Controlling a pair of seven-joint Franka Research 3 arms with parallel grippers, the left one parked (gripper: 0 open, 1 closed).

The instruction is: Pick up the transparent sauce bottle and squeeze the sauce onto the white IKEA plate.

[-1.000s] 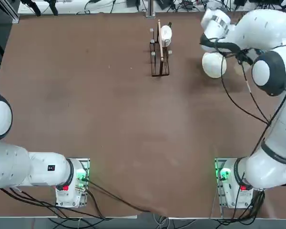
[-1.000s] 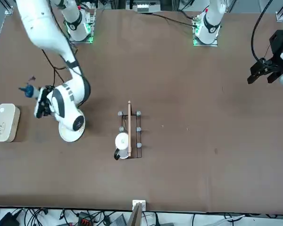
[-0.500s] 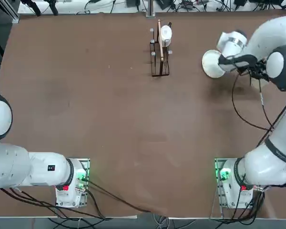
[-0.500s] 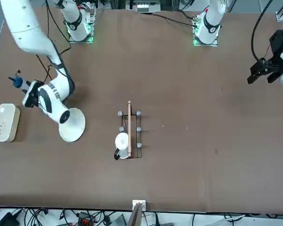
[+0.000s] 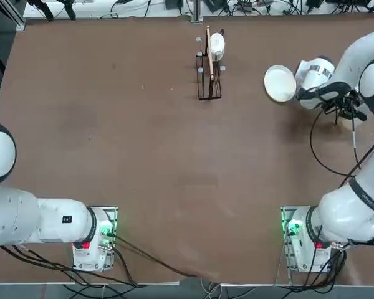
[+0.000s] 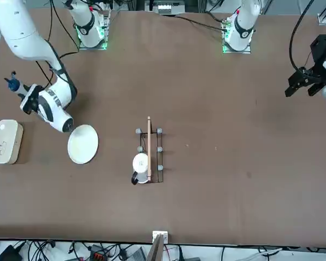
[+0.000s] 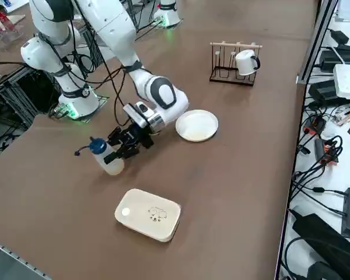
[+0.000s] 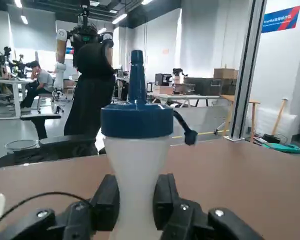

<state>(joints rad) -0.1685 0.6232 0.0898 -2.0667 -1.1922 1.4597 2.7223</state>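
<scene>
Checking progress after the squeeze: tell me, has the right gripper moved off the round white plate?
Yes. The right gripper, shut on the blue-capped translucent bottle, has swung from beside the plate toward the table edge.

A broad brown table (image 5: 143,156) carries it all. The white IKEA plate (image 5: 279,83) lies flat on it, a dark wire rack (image 5: 209,68) with a white mug (image 5: 217,43) stands nearby, and a white rounded-rectangle dish (image 7: 149,214) rests apart.

My right arm reaches out low, wrist bent level, and my right gripper (image 7: 123,144) has its fingers (image 8: 108,199) clamped on the transparent sauce bottle (image 7: 107,156), held upright.
</scene>
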